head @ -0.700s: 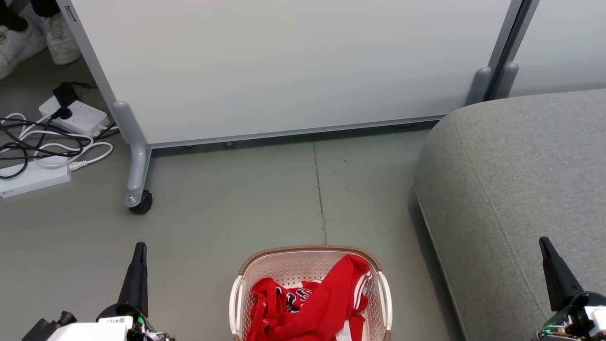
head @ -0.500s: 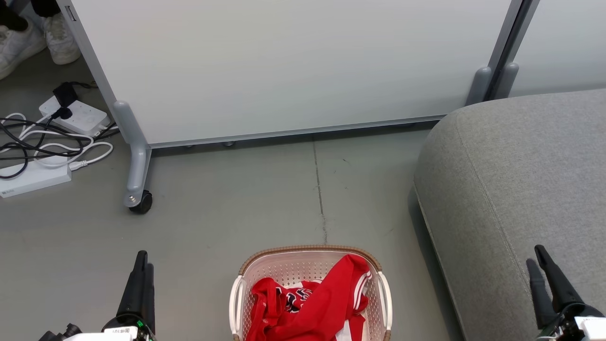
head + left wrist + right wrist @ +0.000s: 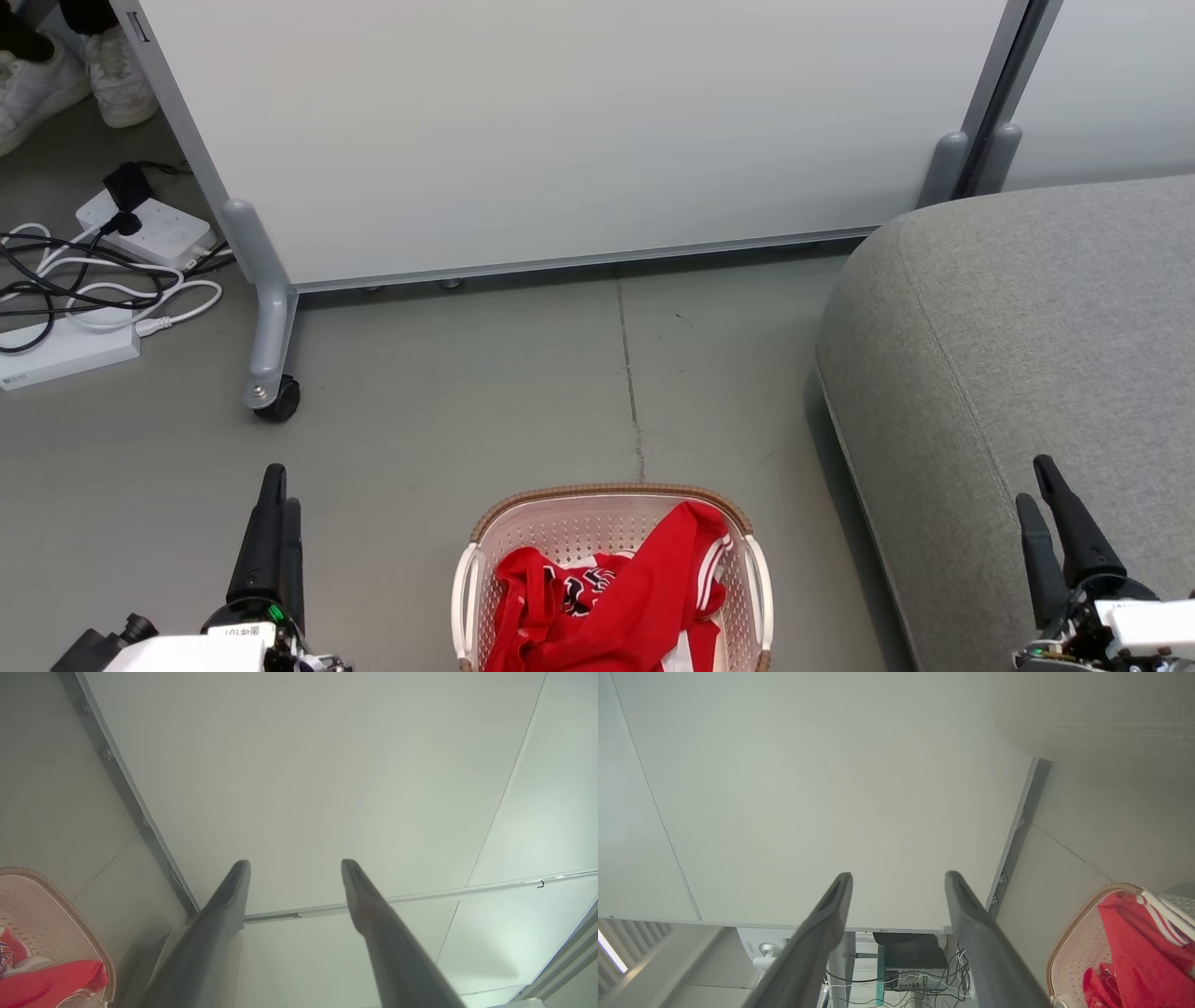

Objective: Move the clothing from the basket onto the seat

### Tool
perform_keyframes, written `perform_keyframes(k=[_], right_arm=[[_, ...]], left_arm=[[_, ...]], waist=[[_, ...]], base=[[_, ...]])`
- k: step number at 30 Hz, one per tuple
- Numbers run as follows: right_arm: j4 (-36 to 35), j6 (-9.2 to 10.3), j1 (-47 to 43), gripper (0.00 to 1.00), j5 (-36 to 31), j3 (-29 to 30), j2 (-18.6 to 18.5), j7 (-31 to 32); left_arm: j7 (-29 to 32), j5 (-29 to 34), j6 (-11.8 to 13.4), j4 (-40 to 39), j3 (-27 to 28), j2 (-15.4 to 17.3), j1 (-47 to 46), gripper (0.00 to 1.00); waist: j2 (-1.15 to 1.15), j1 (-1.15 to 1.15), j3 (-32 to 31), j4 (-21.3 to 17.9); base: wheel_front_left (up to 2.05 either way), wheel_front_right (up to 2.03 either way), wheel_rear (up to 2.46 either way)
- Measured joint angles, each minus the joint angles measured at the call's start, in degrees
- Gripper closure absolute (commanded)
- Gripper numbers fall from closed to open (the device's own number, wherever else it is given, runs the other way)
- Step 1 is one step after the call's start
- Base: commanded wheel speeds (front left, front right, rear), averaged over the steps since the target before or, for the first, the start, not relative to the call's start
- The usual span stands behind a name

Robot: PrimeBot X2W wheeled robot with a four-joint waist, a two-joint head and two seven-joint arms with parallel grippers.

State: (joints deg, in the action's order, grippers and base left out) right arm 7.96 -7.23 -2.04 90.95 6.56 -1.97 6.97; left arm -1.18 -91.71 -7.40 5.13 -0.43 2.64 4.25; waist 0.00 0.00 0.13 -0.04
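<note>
The white basket (image 3: 607, 490) with a brown rim stands on the floor at the bottom middle of the head view. The red clothing (image 3: 611, 597) with white stripes and dark lettering lies heaped in it. The grey seat (image 3: 1018, 355) rises just right of the basket. My left gripper (image 3: 282, 490) hovers open over the floor left of the basket, holding nothing. My right gripper (image 3: 1033, 481) is open over the seat's front part. In the left wrist view the left gripper (image 3: 295, 863) gapes, the basket (image 3: 70, 914) at lower left. In the right wrist view the right gripper (image 3: 899, 875) is empty, clothing (image 3: 1134, 952) at lower right.
A white partition panel (image 3: 560, 140) on grey legs with a castor (image 3: 278, 399) crosses the back. Power strips and tangled cables (image 3: 93, 271) lie on the floor at far left. A person's white shoes (image 3: 56, 75) stand at the top left corner.
Both grippers have opened, so each now shows two fingers instead of one. The right gripper has shifted a little left. Basket and clothing have not moved.
</note>
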Motion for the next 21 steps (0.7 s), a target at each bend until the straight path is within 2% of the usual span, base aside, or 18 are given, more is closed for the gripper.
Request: perform_keyframes(k=[5,8,21], right_arm=[[0.43,0.00,1.33,0.00,-4.87,-1.20,-0.52,-1.55],[0.35,0.00,2.47,0.00,-9.83,-1.36,-0.76,-2.50],[-1.85,-0.01,6.14,0.00,-31.08,-3.49,-1.44,-6.04]], left_arm=[[-1.58,4.01,0.00,-0.37,-0.81,1.21,-0.47,0.00],[-2.24,7.84,0.00,-0.42,-1.21,2.12,-1.41,0.00],[-4.25,25.94,0.65,-1.74,-0.41,2.48,-3.54,0.00]], waist=[[0.00,0.00,0.01,0.03],[0.00,0.00,0.01,0.09],[0.00,0.00,0.03,0.39]], base=[[0.00,0.00,0.00],[0.00,0.00,0.00],[0.00,0.00,0.00]])
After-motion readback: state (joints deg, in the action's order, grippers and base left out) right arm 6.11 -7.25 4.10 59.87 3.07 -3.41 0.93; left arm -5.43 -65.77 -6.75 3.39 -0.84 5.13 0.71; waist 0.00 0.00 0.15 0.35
